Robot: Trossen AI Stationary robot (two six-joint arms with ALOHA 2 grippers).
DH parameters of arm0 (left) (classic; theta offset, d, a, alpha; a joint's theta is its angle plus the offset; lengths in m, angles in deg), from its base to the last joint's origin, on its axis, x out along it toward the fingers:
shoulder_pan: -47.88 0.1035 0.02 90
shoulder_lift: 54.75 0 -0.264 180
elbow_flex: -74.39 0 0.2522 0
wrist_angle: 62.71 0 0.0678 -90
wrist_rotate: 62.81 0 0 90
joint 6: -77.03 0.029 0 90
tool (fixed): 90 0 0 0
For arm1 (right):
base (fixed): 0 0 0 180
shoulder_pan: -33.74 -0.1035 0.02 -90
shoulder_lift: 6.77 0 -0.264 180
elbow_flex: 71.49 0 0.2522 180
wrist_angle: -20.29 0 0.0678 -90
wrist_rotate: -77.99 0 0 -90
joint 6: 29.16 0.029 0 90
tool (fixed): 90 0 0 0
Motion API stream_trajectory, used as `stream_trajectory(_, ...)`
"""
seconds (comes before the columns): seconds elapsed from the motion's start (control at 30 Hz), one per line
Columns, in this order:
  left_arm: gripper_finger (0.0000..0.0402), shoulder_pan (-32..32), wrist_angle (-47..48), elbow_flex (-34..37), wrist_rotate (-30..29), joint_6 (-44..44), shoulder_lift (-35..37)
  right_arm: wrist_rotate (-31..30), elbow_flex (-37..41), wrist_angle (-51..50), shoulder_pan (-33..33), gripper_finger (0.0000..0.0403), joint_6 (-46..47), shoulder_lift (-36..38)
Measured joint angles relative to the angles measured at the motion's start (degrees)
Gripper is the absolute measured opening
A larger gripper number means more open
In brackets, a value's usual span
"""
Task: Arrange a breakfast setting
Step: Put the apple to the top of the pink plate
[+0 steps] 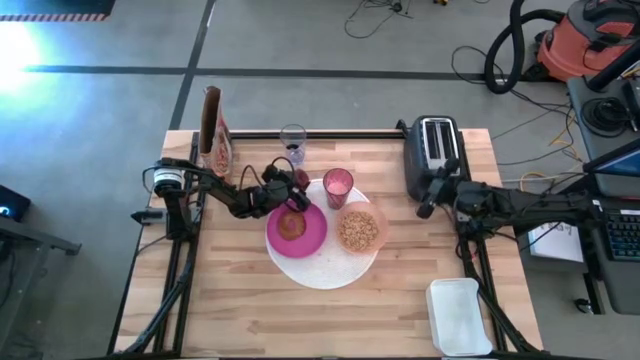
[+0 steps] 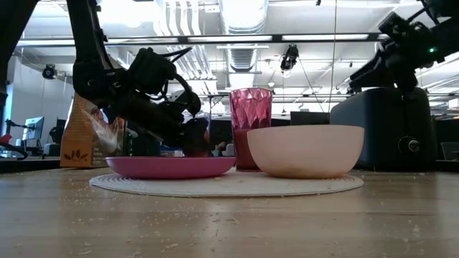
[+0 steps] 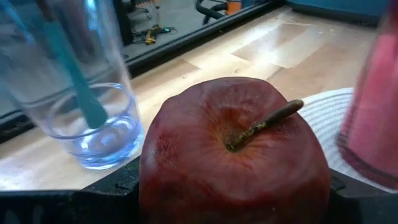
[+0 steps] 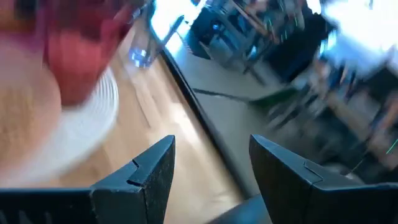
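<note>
The small dark-red fruit [image 3: 233, 162], stem toward the camera, sits between the fingers of my left gripper [image 1: 284, 188], at the far left rim of the big white round disc [image 1: 330, 272]. On the disc lie the magenta plate [image 1: 310, 240] with round toasted bread [image 1: 291, 225], the translucent pink bowl [image 1: 359, 230] of cereal, and the pink tumbler [image 1: 338, 186]. The blue-handled spoon [image 3: 74, 74] stands in a clear glass [image 1: 292, 143]. My right gripper [image 4: 211, 168] hangs open in the air beside the toaster [image 1: 432, 150]. My left gripper pinches the fruit by its two opposite sides [image 3: 149, 180], one finger [image 3: 115, 190] on each side. The fingers come nearly level from the table's left, slanting a little down. The fruit lies on its side just behind the plate [image 2: 195, 136]; whether it rests on anything I cannot tell.
A cereal box [image 1: 213, 130] stands at the far left of the table. A white open container [image 1: 460, 315] lies at the near right corner. Bare wood stretches along the near edge, strewn with crumbs [image 2: 143, 229].
</note>
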Motion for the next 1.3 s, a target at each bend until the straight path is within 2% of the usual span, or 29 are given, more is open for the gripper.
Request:
stream_trajectory(0.13,0.0231,-0.04,0.4,0.0,0.92,0.34,-0.03,-0.3,-1.33,0.39,0.02,0.0196,-16.35,0.06)
stream_trajectory(0.27,0.0231,0.0,0.58,0.0,0.9,0.96,-0.41,-0.49,-2.07,0.69,-0.03,0.0196,-22.35,-0.04)
stream_trajectory(0.33,0.0231,0.02,1.02,0.0,0.87,0.98,-0.44,-0.51,-2.08,0.59,-0.03,0.0196,-21.69,-0.04)
stream_trajectory(0.8,0.0239,0.11,1.8,0.0,0.98,-0.34,-0.5,-0.69,-2.08,0.51,-0.03,0.0196,-1.62,-0.06)
stream_trajectory(0.93,0.0239,0.11,1.86,0.0,1.24,-0.34,-0.52,-0.66,-2.08,0.53,-0.03,0.0196,0.16,-0.06)
stream_trajectory(1.13,0.024,0.09,3.2,0.0,6.32,-0.98,-0.52,-0.66,-2.08,0.53,-0.03,0.0196,0.1,-0.04)
stream_trajectory(1.3,0.024,0.11,4.38,-0.04,6.4,-1.22,-0.54,-0.66,-2.13,0.53,-0.03,0.0196,0.07,-0.04)
